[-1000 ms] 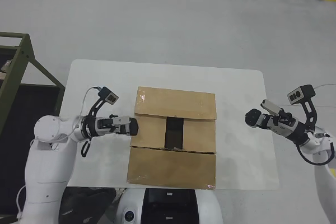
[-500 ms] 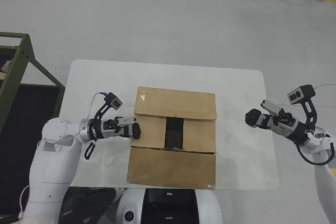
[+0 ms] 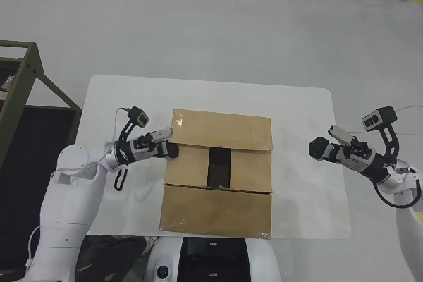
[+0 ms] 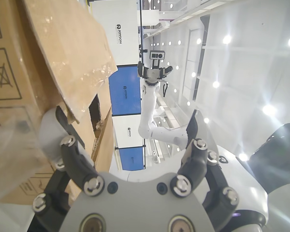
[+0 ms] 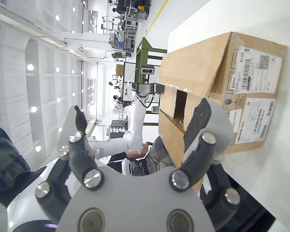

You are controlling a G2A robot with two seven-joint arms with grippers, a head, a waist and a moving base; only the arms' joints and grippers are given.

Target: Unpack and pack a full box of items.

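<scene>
A brown cardboard box [image 3: 221, 211] stands in the middle of the white table [image 3: 303, 106]. Its top flaps lie nearly flat, with a dark gap [image 3: 218, 167] between them. My left gripper [image 3: 167, 146] is at the box's left edge, open, with one finger [image 4: 59, 121] against the corner of the far flap [image 4: 70, 49]. My right gripper [image 3: 319, 149] hangs open well to the right of the box, with nothing between its fingers [image 5: 200, 117]. From there the box's labelled side [image 5: 253, 80] and the left gripper [image 5: 157, 88] are visible.
A green metal rack [image 3: 29, 70] over a dark surface stands off the table's left edge. Bare tabletop lies on both sides of the box and behind it. The box's near flap [image 3: 215, 229] reaches close to the table's front edge.
My left gripper has moved along the box's left edge toward the far side, up to the far flap's corner. The right arm has stayed still.
</scene>
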